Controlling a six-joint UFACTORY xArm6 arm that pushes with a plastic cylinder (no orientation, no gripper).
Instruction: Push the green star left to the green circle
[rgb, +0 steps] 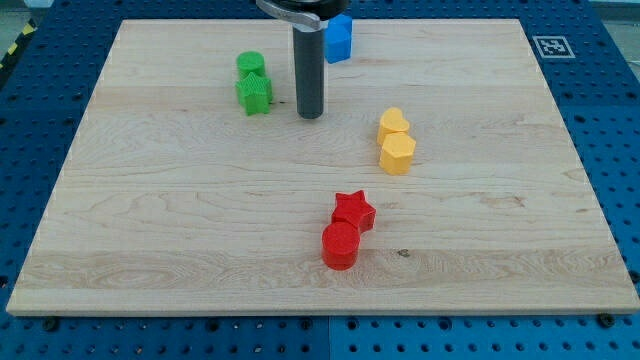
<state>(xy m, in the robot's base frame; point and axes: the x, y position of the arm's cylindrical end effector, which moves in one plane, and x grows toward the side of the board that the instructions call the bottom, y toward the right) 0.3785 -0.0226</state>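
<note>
Red circle (340, 246) and red star (353, 211), near, touching; yellow pair, mid-right; tip (310, 114), no gripper fitted, set just right of green star (254, 94); star judged light, rigid, easily slid, best pushed on its right face; green circle (250, 64) touching behind it.

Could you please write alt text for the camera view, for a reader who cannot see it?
My tip rests on a wooden board, just to the view's right of the green star, which touches the green circle above it. A blue block sits behind the rod; two yellow blocks and a red star with a red circle lie nearer.
</note>
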